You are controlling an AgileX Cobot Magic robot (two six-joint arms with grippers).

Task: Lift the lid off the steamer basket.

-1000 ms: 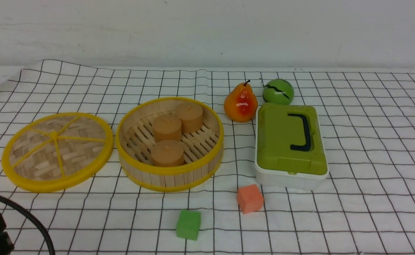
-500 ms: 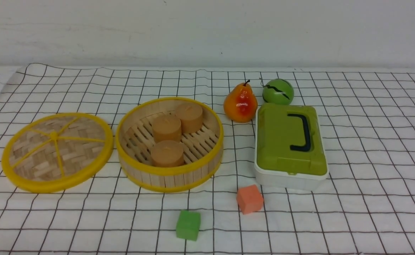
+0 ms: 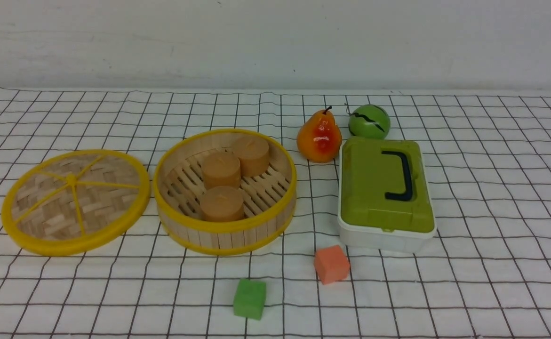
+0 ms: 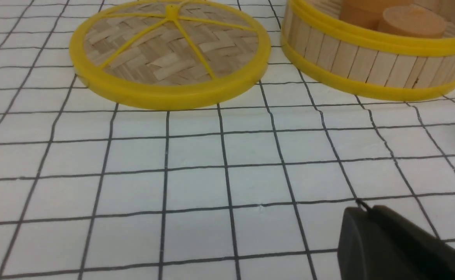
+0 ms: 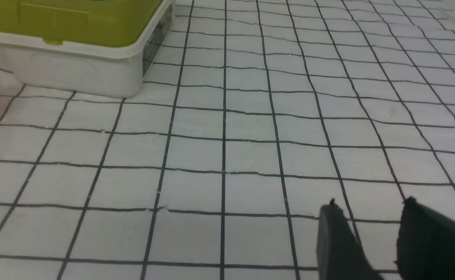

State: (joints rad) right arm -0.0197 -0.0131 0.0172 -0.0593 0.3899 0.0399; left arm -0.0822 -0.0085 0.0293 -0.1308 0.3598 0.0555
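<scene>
While the lid [image 3: 75, 201] is seen lying flat on the cloth just left of the open basket [image 3: 226, 190], nearest the left gripper [image 4: 390, 241], whose jaws are pressed together, the right gripper [image 5: 382, 237] is held slightly parted, gripping nothing.
</scene>
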